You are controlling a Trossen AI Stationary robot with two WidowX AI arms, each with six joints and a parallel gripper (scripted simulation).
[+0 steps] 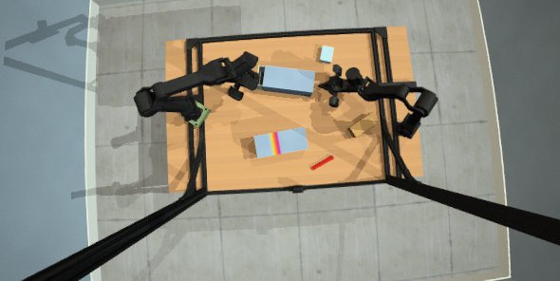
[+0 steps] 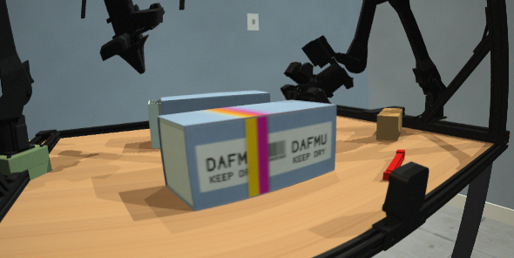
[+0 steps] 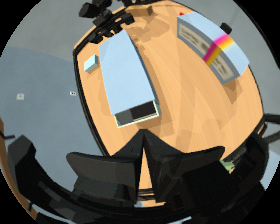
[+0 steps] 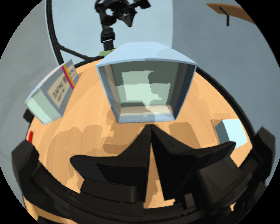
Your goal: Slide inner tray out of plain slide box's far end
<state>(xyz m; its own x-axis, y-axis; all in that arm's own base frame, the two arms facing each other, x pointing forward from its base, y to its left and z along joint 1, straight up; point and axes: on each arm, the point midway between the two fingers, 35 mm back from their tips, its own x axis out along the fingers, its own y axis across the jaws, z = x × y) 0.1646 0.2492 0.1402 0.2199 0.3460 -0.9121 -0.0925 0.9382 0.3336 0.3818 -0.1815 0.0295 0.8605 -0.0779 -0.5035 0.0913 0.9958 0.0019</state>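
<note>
The plain blue slide box (image 1: 288, 80) lies at the back of the table, and shows behind the banded box in the exterior view (image 2: 213, 98). Its inner tray (image 1: 260, 78) sticks out a little at the end toward my left arm, and shows in the left wrist view (image 3: 136, 112). My left gripper (image 1: 252, 79) is shut on nothing and hangs in the air above that end (image 2: 138, 65). My right gripper (image 1: 324, 85) (image 2: 291, 88) is shut on nothing, just off the other end, apart from the box. The right wrist view looks into the sleeve's open end (image 4: 147, 84).
The banded slide box (image 1: 280, 142) lies at the table's middle front. A small light blue cube (image 1: 326, 53) sits at the back, a tan box (image 1: 362, 124) at the right, a red stick (image 1: 322, 162) in front, and a green block (image 1: 199, 115) at the left frame.
</note>
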